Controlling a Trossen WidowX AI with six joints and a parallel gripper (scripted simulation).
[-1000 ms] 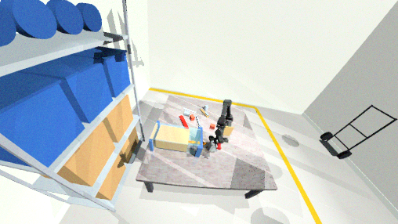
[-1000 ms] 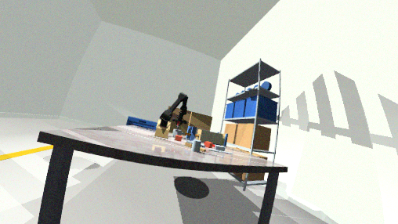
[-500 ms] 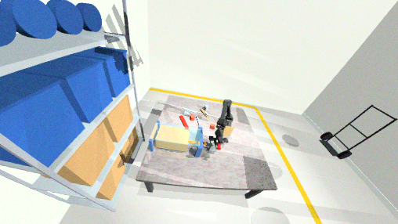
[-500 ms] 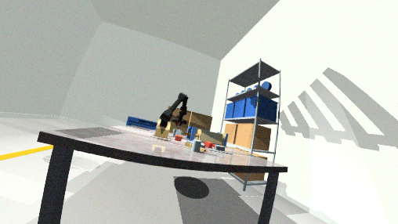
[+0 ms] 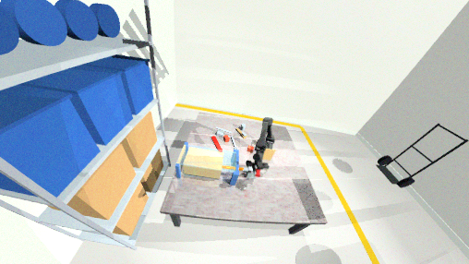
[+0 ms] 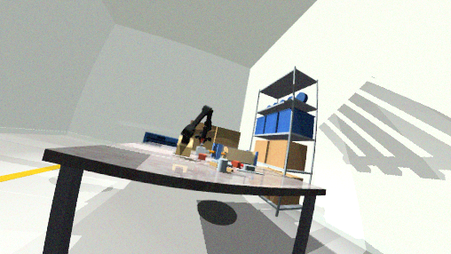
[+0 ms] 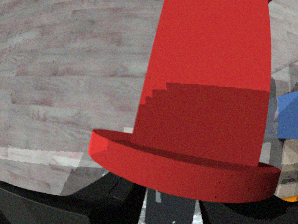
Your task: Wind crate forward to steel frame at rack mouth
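Observation:
The tan crate (image 5: 202, 163) (image 6: 240, 155) sits flat, as far as can be seen, in the cubby between blue end frames (image 5: 234, 167) (image 6: 220, 150). An orange strap runs from it towards the grey winch (image 5: 248, 173) (image 6: 201, 150). My gripper (image 5: 255, 167) (image 6: 204, 141) (image 7: 173, 155) is low beside the winch and shut on the winch handle. The handle's red grip (image 7: 205, 75) and its round flange fill the middle of the wrist view. The square key and the winch hole are hidden. Any gap between the crate's front and the steel frame is too small to tell.
A red tool (image 5: 216, 143), an orange-and-black tool (image 5: 240, 133) and a small red piece (image 5: 250, 149) lie on the bench (image 5: 208, 198) (image 6: 111, 162) behind the winch. A tan block (image 5: 269, 154) (image 6: 184, 147) stands by the arm. A tall shelf rack (image 6: 288, 137) stands beyond the bench.

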